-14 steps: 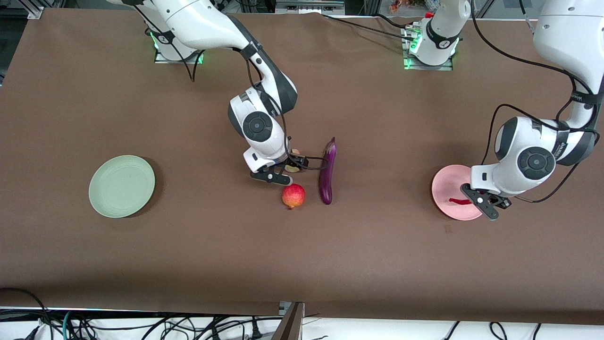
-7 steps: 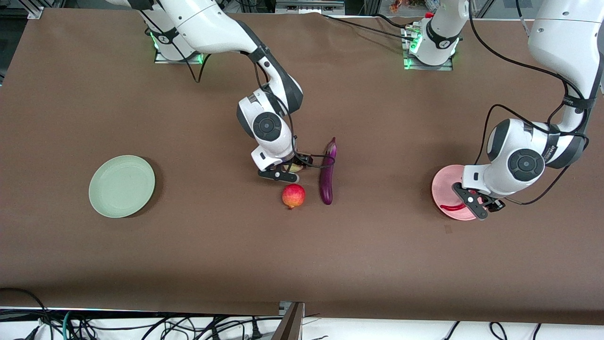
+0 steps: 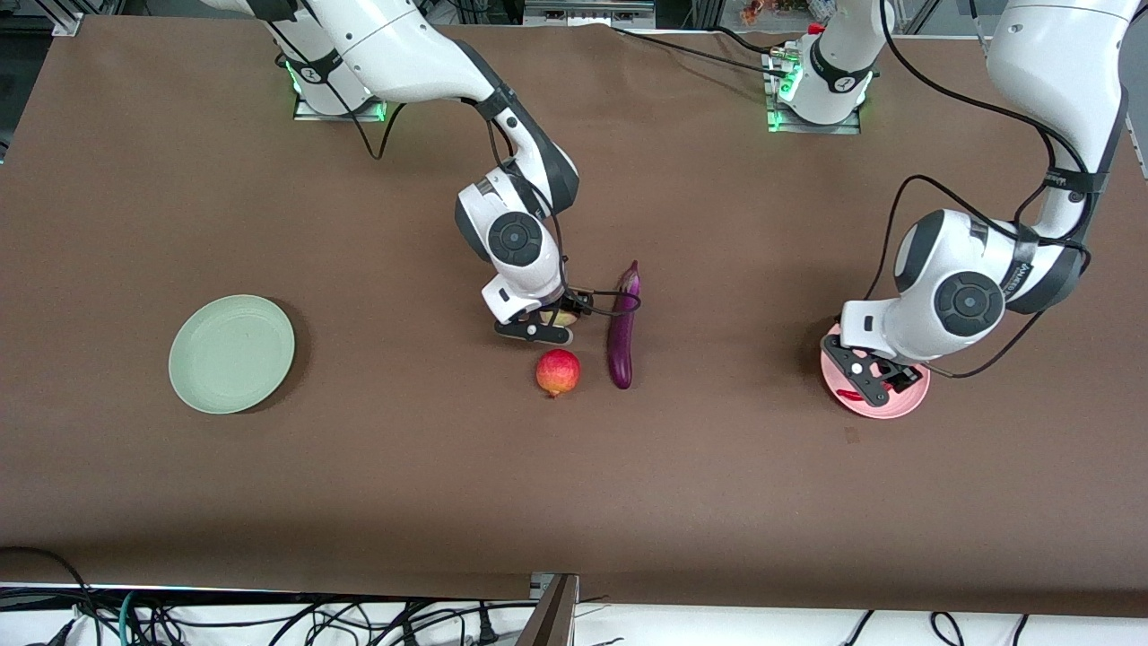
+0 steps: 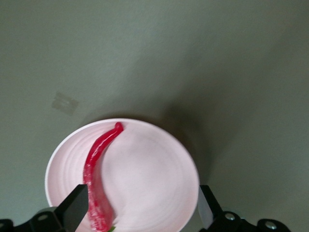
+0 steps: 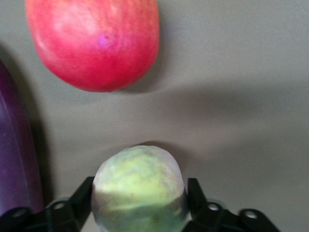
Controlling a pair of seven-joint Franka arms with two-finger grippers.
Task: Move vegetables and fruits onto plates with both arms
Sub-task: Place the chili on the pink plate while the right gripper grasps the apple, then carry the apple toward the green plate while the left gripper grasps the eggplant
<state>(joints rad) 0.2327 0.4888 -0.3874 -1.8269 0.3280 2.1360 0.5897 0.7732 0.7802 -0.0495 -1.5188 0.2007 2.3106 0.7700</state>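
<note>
Nearest the front camera, on the brown cloth-covered worktop (image 3: pixel 377 467), lies the round red fruit with yellow-orange patches (image 3: pixel 558 372), with the long glossy purple eggplant (image 3: pixel 621 327) just beside it toward the left arm's end, its stem cap pointing to the robots' bases. About as near, at the right arm's end, the pale mint green round plastic plate (image 3: pixel 231 353) holds nothing; at the left arm's end sits the pale pink round plastic plate (image 3: pixel 901 405) with the thin curved red chili pepper (image 4: pixel 99 174) lying in it along one side. The left tool (image 3: pixel 868 381) hangs low over that pink plate, its two fingers (image 4: pixel 73 210) spread wide to either side with nothing between them, so the chili looks delivered. A little farther from the camera than the red fruit, the right tool (image 3: pixel 549 323) is down at the worktop, a finger on each side of the pale yellow-green round fruit (image 5: pixel 139 191) and apparently pinching it. The risks, as I judge them, sit here: the fruit is round and smooth, so a grip off its middle could let it squirt out and roll; the eggplant and the red fruit are close by, and a sideways drift on lifting could knock either away. The trip to the green plate is long, giving a weak pinch time to slip.
</note>
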